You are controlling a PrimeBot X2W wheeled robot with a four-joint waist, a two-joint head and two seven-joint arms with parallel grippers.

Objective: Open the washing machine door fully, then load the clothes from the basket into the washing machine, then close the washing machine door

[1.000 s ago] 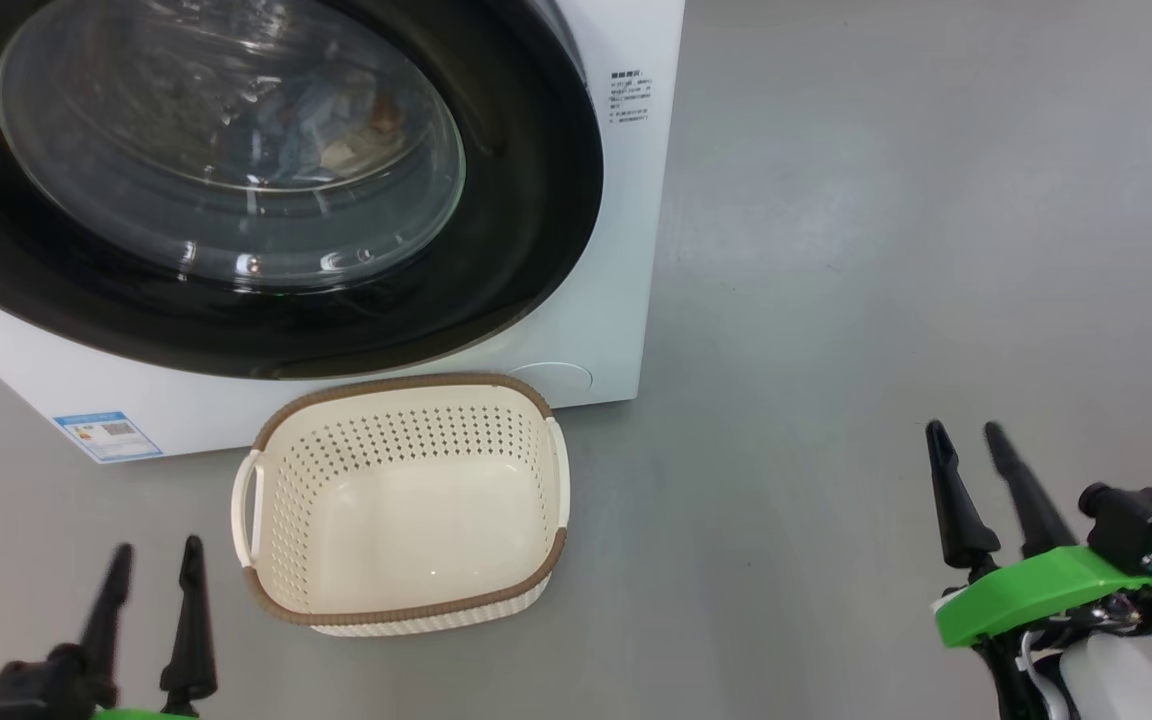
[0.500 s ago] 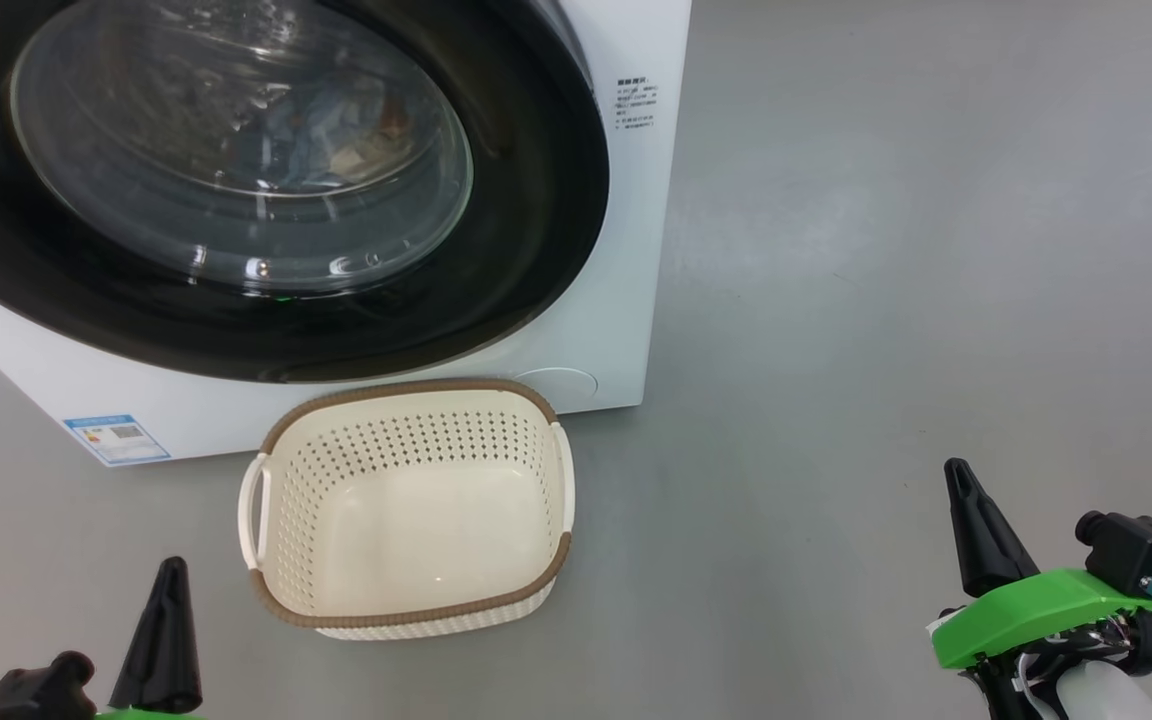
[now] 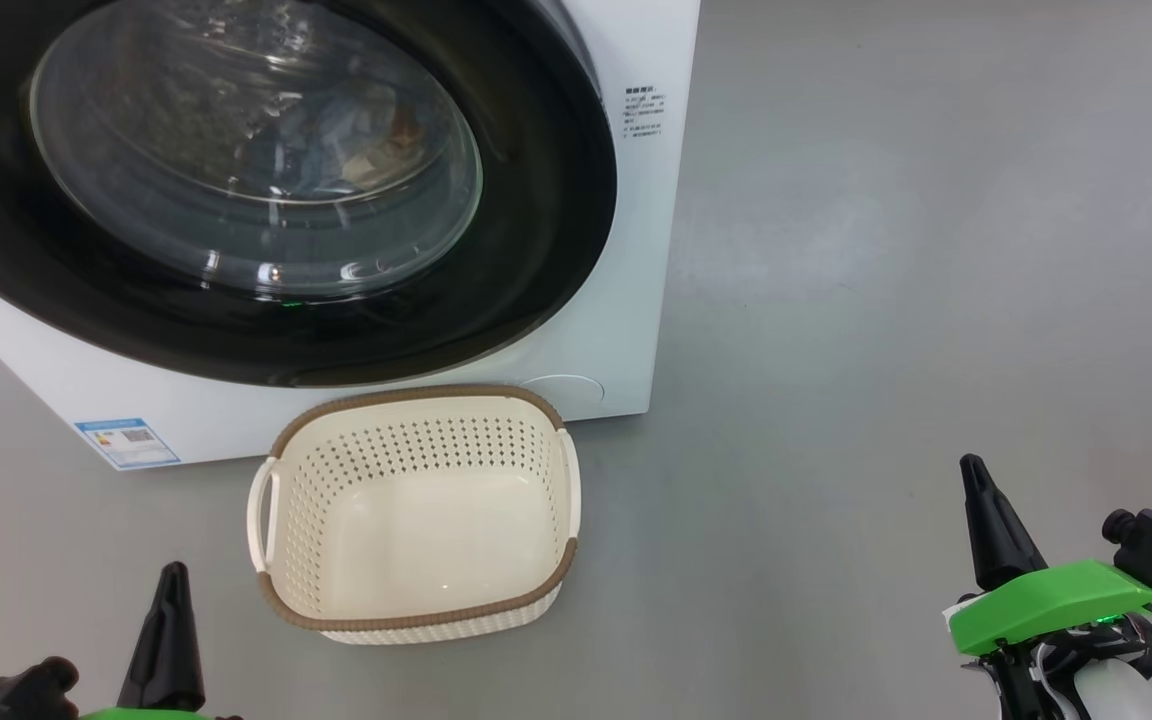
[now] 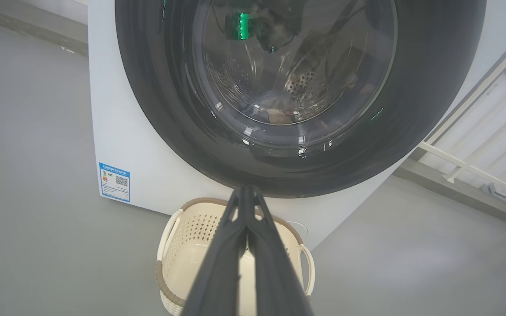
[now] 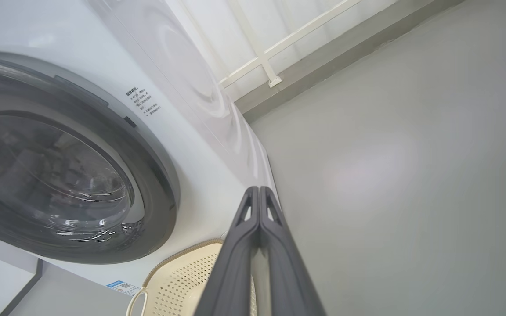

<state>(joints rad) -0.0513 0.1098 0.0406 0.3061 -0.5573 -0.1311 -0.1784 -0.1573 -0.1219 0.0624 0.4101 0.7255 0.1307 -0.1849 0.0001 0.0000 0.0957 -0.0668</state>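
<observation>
Black-ringed glass door (image 3: pixel 536 250) shut, blue clothes (image 3: pixel 356 125) inside; cream perforated basket (image 3: pixel 416 440), 6 o'clock, empty. Left gripper (image 3: pixel 173 572), right gripper (image 3: pixel 971 465) pinched together, empty. Looks done.

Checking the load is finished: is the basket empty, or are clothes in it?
Empty: the basket shows a bare cream floor; the clothes lie behind the washing machine door.

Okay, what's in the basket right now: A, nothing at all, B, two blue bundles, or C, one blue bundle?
A: the basket shows only its bare cream floor, while the clothes lie behind the closed washing machine door.
</observation>
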